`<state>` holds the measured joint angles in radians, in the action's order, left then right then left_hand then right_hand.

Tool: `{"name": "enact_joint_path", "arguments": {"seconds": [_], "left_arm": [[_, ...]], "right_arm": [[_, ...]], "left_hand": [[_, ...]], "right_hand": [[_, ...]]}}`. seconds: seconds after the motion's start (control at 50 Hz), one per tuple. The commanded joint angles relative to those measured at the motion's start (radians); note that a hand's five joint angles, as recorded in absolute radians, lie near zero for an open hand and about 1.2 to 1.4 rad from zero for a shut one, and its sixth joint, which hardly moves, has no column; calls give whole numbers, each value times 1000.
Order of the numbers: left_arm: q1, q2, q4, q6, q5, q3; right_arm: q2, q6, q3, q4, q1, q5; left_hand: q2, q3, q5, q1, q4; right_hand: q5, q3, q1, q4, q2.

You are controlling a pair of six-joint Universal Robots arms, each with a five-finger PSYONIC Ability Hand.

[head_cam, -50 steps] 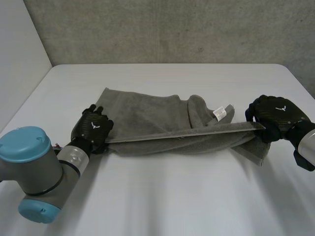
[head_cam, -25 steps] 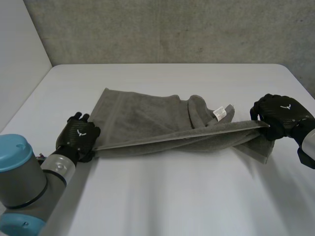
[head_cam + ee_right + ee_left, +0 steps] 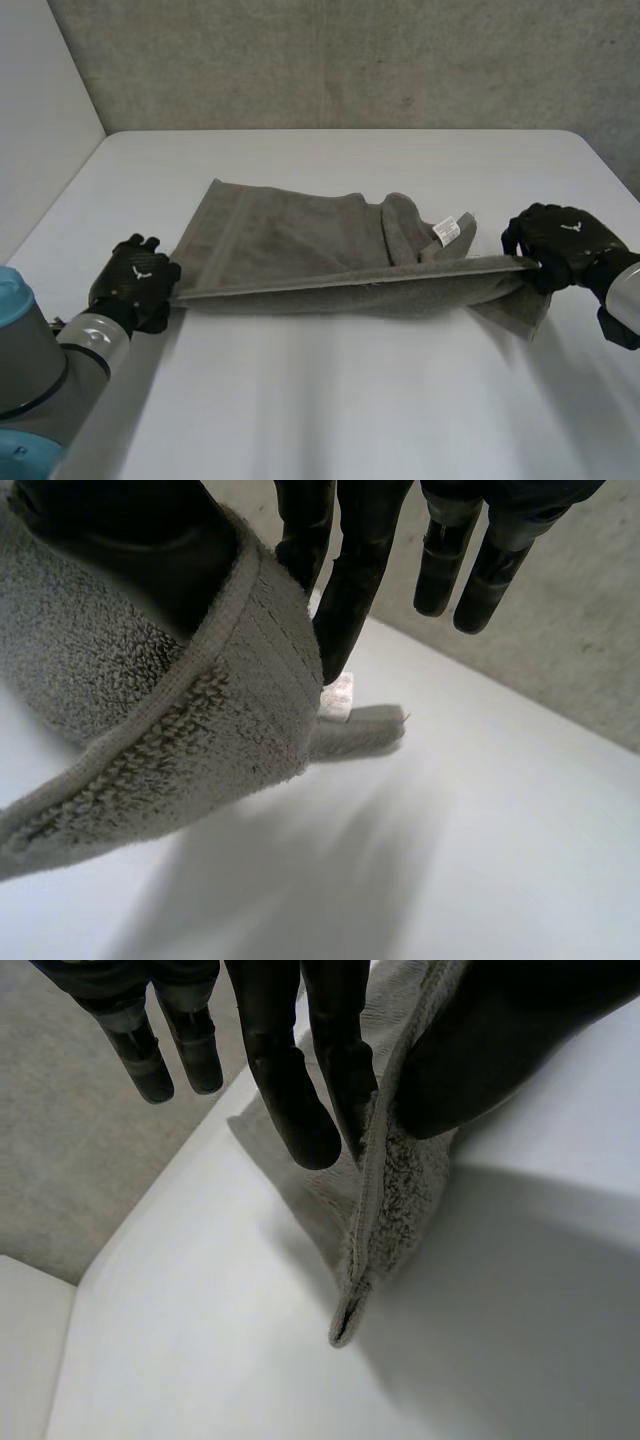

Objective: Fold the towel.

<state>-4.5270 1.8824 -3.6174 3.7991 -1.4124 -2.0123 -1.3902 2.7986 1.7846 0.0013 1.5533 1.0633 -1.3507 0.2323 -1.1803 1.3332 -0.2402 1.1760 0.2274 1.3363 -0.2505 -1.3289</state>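
The fingers (image 3: 290, 1090) of the left hand (image 3: 135, 285) were closed on the towel (image 3: 300, 240). Some pressed its thick hem against the thumb (image 3: 480, 1050), and the rest hung straight, clear of the cloth. A short stub of corner poked out past the fingertips. At the right of the frame the right hand (image 3: 560, 245) pinched the other end the same way, with the hem wrapped over its thumb and held against its fingers (image 3: 350, 580).

Between the two hands the near edge ran taut, left to right across the middle of the frame, raised just above the white bench (image 3: 330, 400). The left hand sat lower in the frame than the right, so the line tilted slightly. The rest of the towel lay beyond that edge, up the frame from both hands. It was flat at the left and bunched into twisted rolls near the right hand, where a small white label (image 3: 447, 232) stood up.

The fold looked barely begun. The next move probably depended on both hands carrying the long edge away together, over the cloth behind it.

The cloth was grey terry with a looped pile, a flat woven band along the hem, and a limp, heavy drape. The bench was smooth and matte. Behind it rose a rough grey wall (image 3: 350, 60).
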Motion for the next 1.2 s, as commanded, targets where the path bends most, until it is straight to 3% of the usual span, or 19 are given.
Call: {"name": "enact_joint_path", "arguments": {"seconds": [0.02,0.04,0.08,0.28,0.48,0.52,0.62,0.7,0.74,0.88,1.04,1.2], "left_arm": [[-46,-13,-4,-1,7,9],[-56,-13,-4,-3,7,12],[-66,-13,-6,-4,7,17],[-112,-26,-3,-88,12,37],[-113,-39,-1,-95,12,37],[-115,-42,0,-96,12,38],[-124,-113,3,-98,12,29],[-115,-200,6,-119,13,23],[-104,-325,23,-192,27,29],[-98,-494,85,-365,69,84],[-98,-462,117,-388,81,64],[-113,-365,117,-381,86,52]], "right_arm": [[79,-114,-20,68,-2,20],[79,-114,-21,68,-2,20],[111,-145,-25,71,-5,52],[168,-62,-31,65,2,92],[180,-36,-33,65,19,90],[180,-39,-43,74,16,84],[143,-70,-70,115,13,78],[22,-159,-86,213,13,58],[-132,-208,-119,285,19,24],[-276,-197,-188,286,27,29],[-187,-238,-194,292,114,47],[-89,-493,-171,298,136,136]], "left_hand": [[-46,-58,-41,63,66],[-46,-58,-41,63,66],[-46,-58,-41,63,66],[-46,-58,-41,63,66],[-46,-58,-41,63,66],[-46,-58,-41,63,66],[-46,-58,-41,63,66],[-46,-58,-41,63,66],[-46,-58,-41,63,66],[-46,-58,-41,63,66],[-46,-58,-41,63,66],[-46,-58,-41,63,66]], "right_hand": [[-91,-53,-76,76,69],[-91,-53,-77,76,70],[-357,-53,-343,76,335],[-532,-53,-517,76,510],[-388,-53,-373,76,366],[43,-53,57,76,-65],[46,-53,60,76,-67],[46,-53,60,76,-67],[46,-53,60,76,-67],[46,-53,60,76,-67],[46,-53,60,76,-67],[46,-53,60,76,-67]]}}
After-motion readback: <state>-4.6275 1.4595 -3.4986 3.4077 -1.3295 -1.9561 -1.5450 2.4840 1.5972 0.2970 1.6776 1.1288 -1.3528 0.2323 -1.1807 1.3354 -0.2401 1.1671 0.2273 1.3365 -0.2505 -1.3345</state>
